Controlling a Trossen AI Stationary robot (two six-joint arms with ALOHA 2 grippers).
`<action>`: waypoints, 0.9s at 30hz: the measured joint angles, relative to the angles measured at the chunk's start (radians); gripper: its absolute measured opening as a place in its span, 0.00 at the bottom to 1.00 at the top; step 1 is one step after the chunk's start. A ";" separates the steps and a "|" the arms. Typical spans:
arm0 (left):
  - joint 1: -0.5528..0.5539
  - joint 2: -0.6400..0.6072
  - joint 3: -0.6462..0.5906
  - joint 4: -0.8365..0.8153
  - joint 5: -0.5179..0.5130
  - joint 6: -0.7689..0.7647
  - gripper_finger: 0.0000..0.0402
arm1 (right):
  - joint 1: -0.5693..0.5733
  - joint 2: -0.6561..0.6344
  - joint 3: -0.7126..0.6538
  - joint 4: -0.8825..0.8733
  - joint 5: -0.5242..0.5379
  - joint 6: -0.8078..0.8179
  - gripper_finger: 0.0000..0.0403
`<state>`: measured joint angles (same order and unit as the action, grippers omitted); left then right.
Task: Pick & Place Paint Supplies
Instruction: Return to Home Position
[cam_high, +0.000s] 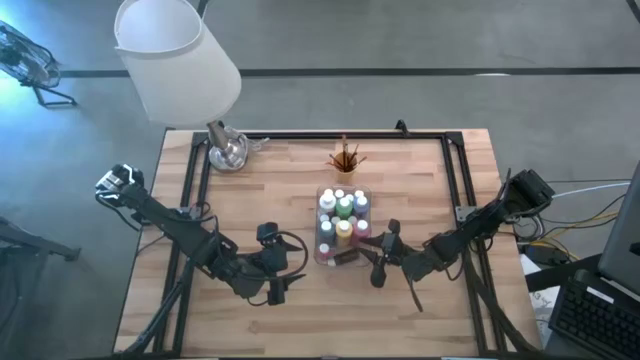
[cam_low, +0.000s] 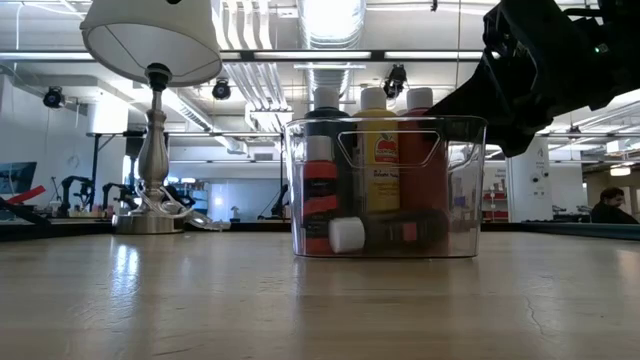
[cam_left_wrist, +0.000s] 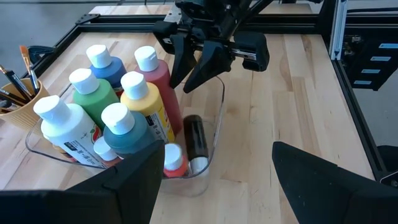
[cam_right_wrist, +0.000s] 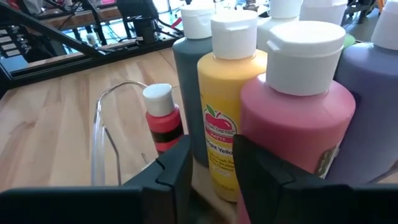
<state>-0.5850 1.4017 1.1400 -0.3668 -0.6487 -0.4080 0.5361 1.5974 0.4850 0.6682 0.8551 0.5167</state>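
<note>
The clear tray (cam_high: 327, 252) sits mid-table and holds several upright paint bottles with white caps: white (cam_left_wrist: 62, 127), green (cam_left_wrist: 93, 96), blue (cam_left_wrist: 109, 68), yellow (cam_left_wrist: 144, 102), red (cam_left_wrist: 158, 71) and teal (cam_left_wrist: 127, 134). A dark bottle (cam_left_wrist: 195, 140) lies on the tray floor beside a small red one (cam_left_wrist: 174, 160). Thin brushes (cam_high: 346, 155) stand in the orange cup (cam_left_wrist: 15, 106) beyond the tray. My right gripper (cam_left_wrist: 193, 71) is partly open, fingers pointing mostly sideways over the tray's right end. My left gripper (cam_left_wrist: 214, 180) is open, to the left of the tray and nearer the table's front edge.
A table lamp with a white shade (cam_high: 175, 60) stands on its metal base (cam_high: 228, 152) at the far left corner. A black frame (cam_high: 330, 135) borders the table. Bare wood lies left (cam_high: 250, 200) and right (cam_high: 430, 190) of the tray.
</note>
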 joint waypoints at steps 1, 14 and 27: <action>0.000 0.000 0.000 0.000 0.000 0.000 0.75 | -0.001 0.000 0.000 0.000 0.000 0.000 0.27; 0.000 0.000 0.000 0.000 0.000 0.000 0.75 | 0.000 -0.015 0.159 -0.202 -0.180 -0.151 0.17; 0.001 -0.019 0.001 0.002 -0.018 0.050 0.75 | 0.011 -0.055 0.370 -0.548 -0.235 -0.081 0.12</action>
<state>-0.5844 1.3830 1.1410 -0.3646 -0.6668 -0.3576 0.5474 1.5427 0.8552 0.1201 0.6197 0.4360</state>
